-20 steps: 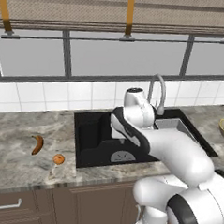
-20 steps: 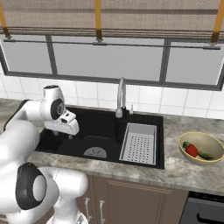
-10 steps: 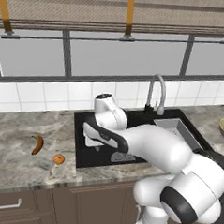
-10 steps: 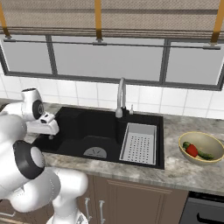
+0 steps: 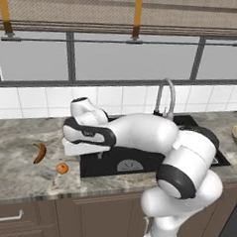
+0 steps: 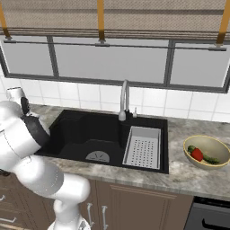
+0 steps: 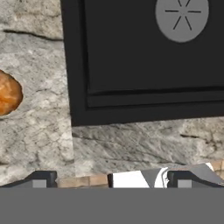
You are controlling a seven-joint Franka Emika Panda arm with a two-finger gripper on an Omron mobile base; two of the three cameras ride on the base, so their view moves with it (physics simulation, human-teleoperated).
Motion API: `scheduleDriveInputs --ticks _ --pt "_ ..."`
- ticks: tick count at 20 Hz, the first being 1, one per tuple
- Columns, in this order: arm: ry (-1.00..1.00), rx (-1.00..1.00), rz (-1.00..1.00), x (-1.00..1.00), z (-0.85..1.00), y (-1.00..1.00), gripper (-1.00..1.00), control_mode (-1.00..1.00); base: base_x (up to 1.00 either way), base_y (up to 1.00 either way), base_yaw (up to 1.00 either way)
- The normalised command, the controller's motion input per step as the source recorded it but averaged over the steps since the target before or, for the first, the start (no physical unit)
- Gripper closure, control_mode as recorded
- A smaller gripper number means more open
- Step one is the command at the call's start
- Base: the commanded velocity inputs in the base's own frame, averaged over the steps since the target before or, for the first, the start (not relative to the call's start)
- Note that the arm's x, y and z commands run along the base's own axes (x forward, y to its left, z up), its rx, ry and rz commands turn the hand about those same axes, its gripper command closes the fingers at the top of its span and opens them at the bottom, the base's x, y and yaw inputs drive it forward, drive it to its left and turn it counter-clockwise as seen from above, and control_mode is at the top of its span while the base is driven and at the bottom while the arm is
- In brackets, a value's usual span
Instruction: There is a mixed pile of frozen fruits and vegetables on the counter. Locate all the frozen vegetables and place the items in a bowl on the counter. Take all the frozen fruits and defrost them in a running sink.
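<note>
Arm swung leftward off the sink [image 5: 137, 164] toward the counter's [image 5: 18, 171] left end since a second ago. Gripper [image 7: 111, 179] jaws spread wide, nothing held. Orange [image 5: 62, 168] and banana [image 5: 39, 152] on counter, untouched. Apple and green vegetable lying in bowl [image 6: 207, 143]. Judged: orange pickup next.

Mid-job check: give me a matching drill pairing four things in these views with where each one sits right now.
Things:
1. banana
2. orange
3. red apple
4. grey perforated tray

Places:
A. inside the bowl
B. right part of the sink
C. on the counter, farthest left of the sink
D. on the counter near its front edge, between the banana and the sink

Pairs: 1-C, 2-D, 3-A, 4-B
</note>
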Motion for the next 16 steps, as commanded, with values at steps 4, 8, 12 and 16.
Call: scheduleDriveInputs --ticks 4,8,12,16 --pt "-0.03 0.03 -0.03 0.00 -0.13 0.38 -1.00 -1.00 0.00 0.00 0.00" --pt "-0.07 0.13 -0.03 0.03 -0.27 0.43 -1.00 -1.00 0.00 0.00 0.00" --pt "-0.04 0.11 0.00 0.03 -0.31 0.54 -1.00 -1.00 0.00 0.00 0.00" --pt "0.00 0.02 0.00 0.02 -0.15 0.34 -1.00 -1.00 0.00 0.00 0.00"
